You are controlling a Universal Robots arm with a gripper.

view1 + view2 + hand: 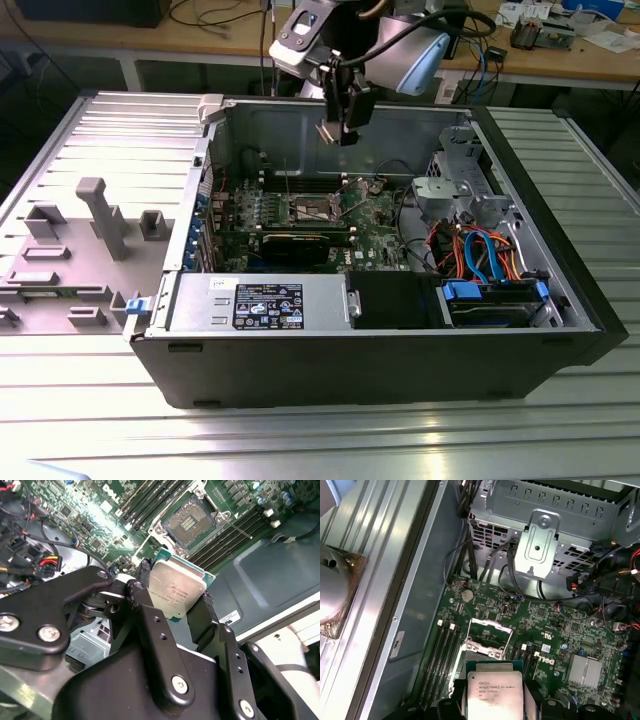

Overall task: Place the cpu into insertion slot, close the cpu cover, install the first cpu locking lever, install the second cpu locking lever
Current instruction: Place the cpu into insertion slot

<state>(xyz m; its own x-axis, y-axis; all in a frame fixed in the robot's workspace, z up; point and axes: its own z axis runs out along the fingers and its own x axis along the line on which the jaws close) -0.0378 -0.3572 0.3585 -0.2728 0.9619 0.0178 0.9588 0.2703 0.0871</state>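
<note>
The computer case (pixel 380 350) lies on its side on the ribbed table (pixel 300 440), open at the top. Inside, the board (pixel 380 215) lies flat on the floor of the case. The insertion slot (pixel 315 208) sits near the board's middle, with memory slots (pixel 230 532) on both sides of it. The gripper (pixel 339 133) hangs above the slot, apart from it, with the cpu (pixel 177 590) clamped between its fingers (pixel 202 620). The power supply (pixel 260 303) sits along the near wall, and the drive cage (pixel 455 190) stands toward the exterior view's right. A moulded tray (pixel 90 230) lies beside the case on the exterior view's left.
</note>
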